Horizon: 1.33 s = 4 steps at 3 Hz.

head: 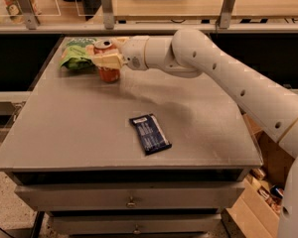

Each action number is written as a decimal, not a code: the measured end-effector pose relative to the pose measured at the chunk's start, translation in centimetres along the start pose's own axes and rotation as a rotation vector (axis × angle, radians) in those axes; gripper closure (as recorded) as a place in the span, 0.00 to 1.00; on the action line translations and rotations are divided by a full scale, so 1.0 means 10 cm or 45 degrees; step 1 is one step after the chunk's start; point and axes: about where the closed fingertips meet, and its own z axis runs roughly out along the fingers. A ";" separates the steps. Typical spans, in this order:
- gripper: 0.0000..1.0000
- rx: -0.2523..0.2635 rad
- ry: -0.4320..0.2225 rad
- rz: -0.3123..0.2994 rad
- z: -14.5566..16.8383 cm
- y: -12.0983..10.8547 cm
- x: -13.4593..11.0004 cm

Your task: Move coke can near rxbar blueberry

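Coke can [109,74] is seen standing upright at the far left of the counter [64,128], its long axis vertical and its silver top showing. It is touched or nearly touched on its left by a green snack bag [74,58], which lies flat against the far edge.

The claw [104,54] is set around the can at about mid-height, reached in from the right along a nearly level line. Whether the claw is already clamped on the can or only placed about it cannot be told. Behind it the single white arm [228,78] is stretched across the far right part of the counter.

The rxbar blueberry [149,133] lies flat near the front edge, well apart from the can, with bare counter between the two. From the claw it is found toward the near side and somewhat to the right. Its long axis is turned slightly off the front-to-back line, the far end leaning left and the near end right.

The coming move is judged to be a carry toward the front and right, with the can to be set down just beside the bar. The bag is close enough to be dragged along, so a lift before any sideways travel is judged safer.

Two drawers [129,197] under the counter are closed, so nothing of their contents is shown. A cardboard box [256,197] stands on the floor at the right; packaged snacks can be seen in it.
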 end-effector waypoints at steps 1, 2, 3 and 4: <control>0.75 -0.010 0.000 0.009 0.00 0.02 0.02; 0.97 -0.054 -0.036 0.008 -0.13 0.07 0.07; 1.00 -0.079 -0.050 0.004 -0.18 0.13 0.08; 1.00 -0.080 -0.050 0.004 -0.18 0.13 0.07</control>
